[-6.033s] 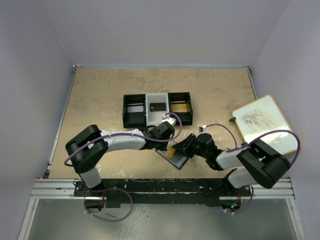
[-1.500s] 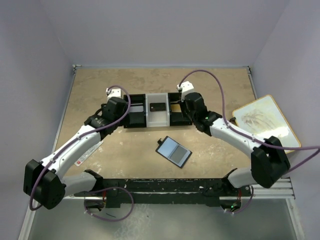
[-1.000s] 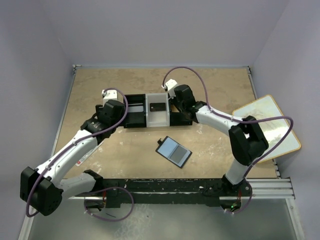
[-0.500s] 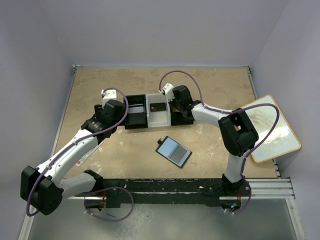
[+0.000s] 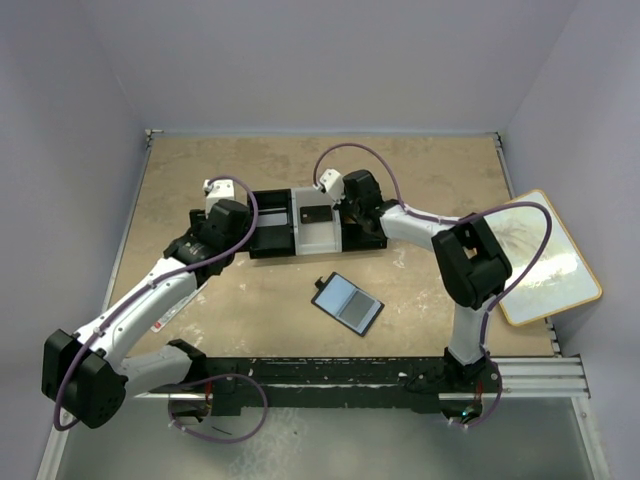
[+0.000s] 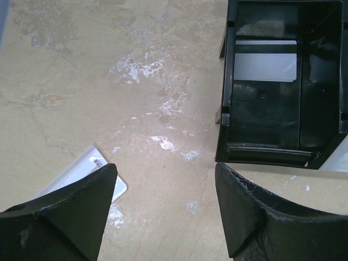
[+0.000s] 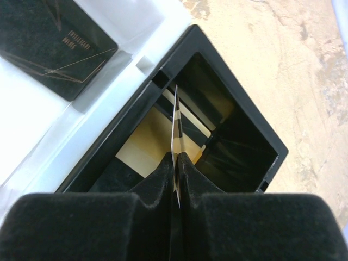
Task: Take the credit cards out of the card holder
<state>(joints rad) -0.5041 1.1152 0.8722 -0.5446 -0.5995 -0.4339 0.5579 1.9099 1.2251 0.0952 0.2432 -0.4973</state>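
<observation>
The card holder [image 5: 347, 302] lies open on the table, black with pale clear sleeves, away from both grippers. My right gripper [image 7: 175, 156] is shut on a thin gold credit card [image 7: 175, 122], held edge-on above the right black compartment of the tray [image 5: 366, 240]. Another gold credit card [image 7: 147, 141] lies flat inside that compartment. A dark credit card [image 7: 54, 43] rests in the white middle compartment. From above, the right gripper [image 5: 358, 203] hangs over the tray's right end. My left gripper [image 6: 164, 168] stands open over bare table left of the tray, holding nothing.
A white printed packet [image 6: 81, 174] lies partly under my left finger. The tray's left black compartment [image 6: 283, 136] holds a pale card [image 6: 266, 66]. A wooden-rimmed board [image 5: 540, 255] sits at the table's right edge.
Both arms have left the card holder and gone to the tray. Over the last second the right gripper slid a little leftward over the right compartment. The left arm has barely moved.
</observation>
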